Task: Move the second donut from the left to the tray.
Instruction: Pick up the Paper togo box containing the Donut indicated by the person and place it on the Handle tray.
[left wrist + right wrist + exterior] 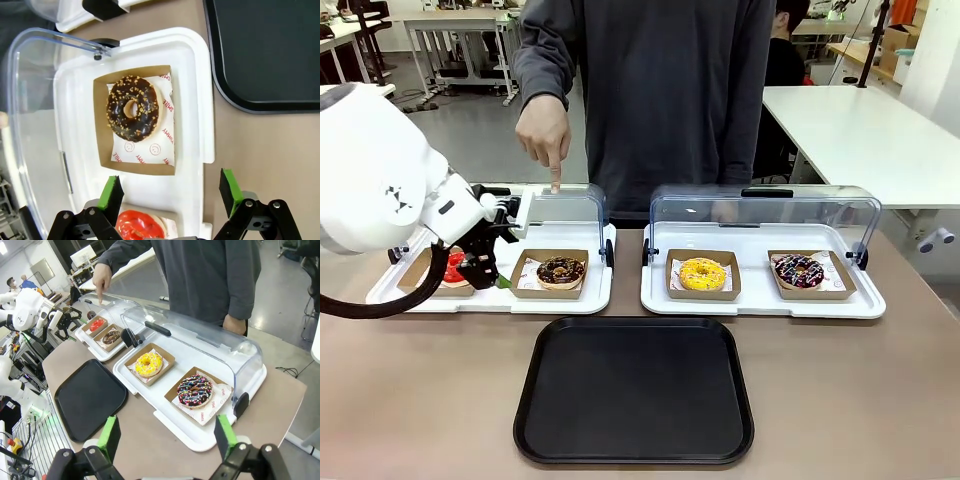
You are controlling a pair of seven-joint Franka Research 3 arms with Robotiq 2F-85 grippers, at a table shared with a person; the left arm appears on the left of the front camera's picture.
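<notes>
1. The left gripper (pixel 170 189) hangs spread wide, empty, by the red donut (pixel 140 226).
2. A hand (pixel 542 125) holds the lid (pixel 570 210) open, likely for reaching.
3. The chocolate donut (pixel 561 271) sits boxed, not yet on the tray (pixel 635 395).
4. The right gripper (pixel 165 437) is spread too.

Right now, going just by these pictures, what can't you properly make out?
Front view: the red-glazed donut is mostly hidden behind the left gripper.
Left wrist view: that donut is cut off by the bottom edge, and the tray runs off the top and right edges.
Front view: the person's hand behind the clear lid is only a blur.
</notes>
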